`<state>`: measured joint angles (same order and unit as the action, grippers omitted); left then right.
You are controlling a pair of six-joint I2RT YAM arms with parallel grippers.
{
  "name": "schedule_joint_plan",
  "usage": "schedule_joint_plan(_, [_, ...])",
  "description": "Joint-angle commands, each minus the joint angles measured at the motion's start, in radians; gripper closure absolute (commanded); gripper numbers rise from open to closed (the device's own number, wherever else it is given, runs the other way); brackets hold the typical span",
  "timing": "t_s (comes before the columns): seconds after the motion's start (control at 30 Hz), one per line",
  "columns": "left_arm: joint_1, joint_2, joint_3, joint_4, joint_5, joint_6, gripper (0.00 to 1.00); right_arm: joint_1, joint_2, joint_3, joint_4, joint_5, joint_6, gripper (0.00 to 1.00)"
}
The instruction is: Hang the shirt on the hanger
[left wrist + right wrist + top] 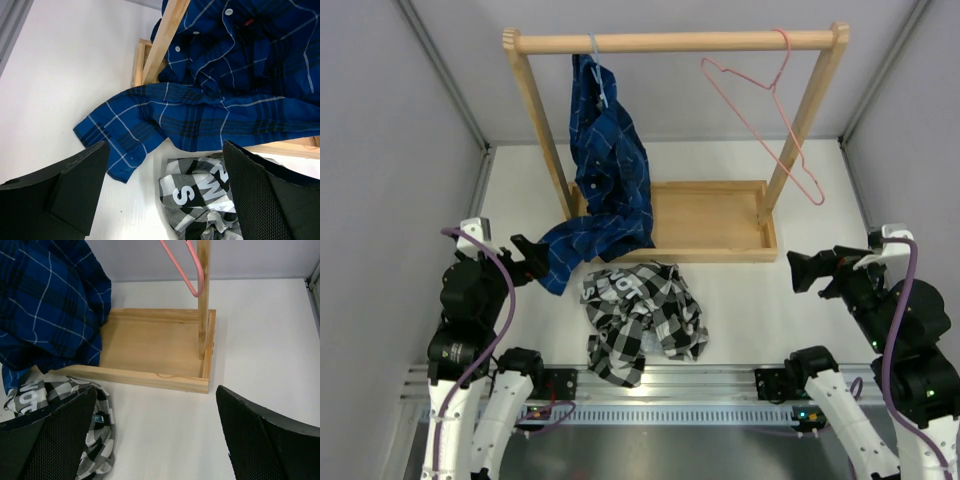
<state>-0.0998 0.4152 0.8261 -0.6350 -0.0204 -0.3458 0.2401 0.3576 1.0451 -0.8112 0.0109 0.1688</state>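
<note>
Checked shirt (pixel 642 320) lies crumpled on the bench (pixel 750 320) just beside the left pincer (pixel 527 258), with the pink hanger (pixel 770 120) hanging beyond the right pincer (pixel 807 270). Both are spread and empty, so grasping the shirt probably comes first.

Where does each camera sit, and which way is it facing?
Top external: above and behind the bases, looking down at the rack, the hanger and the shirt; both arms show.
Left wrist: on the left gripper, facing the blue shirt; its fingers frame the bottom.
Right wrist: on the right gripper, facing the rack's tray; its fingers sit low.
All three share both shirts.
</note>
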Motion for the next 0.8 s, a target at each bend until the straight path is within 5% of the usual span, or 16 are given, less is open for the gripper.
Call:
schedule_joint_plan(0.0, [0.003,0.014,-0.004,0.055,-0.027,-0.007,0.02,0.013,-0.016,-0.005,0.026,0.002,0.017,0.01])
schedule_joint_plan(0.07, [0.003,0.02,-0.002,0.055,-0.049,-0.016,0.02,0.013,-0.025,-0.013,0.049,-0.04,0.032,0.01])
schedule_joint_plan(0.2, [0.003,0.023,-0.007,0.054,-0.114,-0.051,0.02,0.011,-0.054,-0.132,0.179,-0.355,0.092,0.01])
schedule_joint_plan(0.37, [0.002,0.025,0.001,0.055,-0.084,-0.038,0.02,0.011,-0.025,-0.351,0.455,-0.628,0.392,0.01])
schedule_joint_plan(0.5, [0.002,0.046,-0.001,0.054,-0.059,-0.028,0.02,0.028,0.038,-0.535,0.625,-0.576,0.509,0.02])
schedule_joint_plan(0.57, [0.002,0.059,-0.001,0.054,-0.043,-0.025,0.02,0.075,0.09,-0.557,0.612,-0.475,0.508,0.13])
schedule_joint_plan(0.77, [0.002,0.066,-0.005,0.055,-0.029,-0.021,0.02,0.237,0.271,-0.681,0.801,-0.324,0.547,0.2])
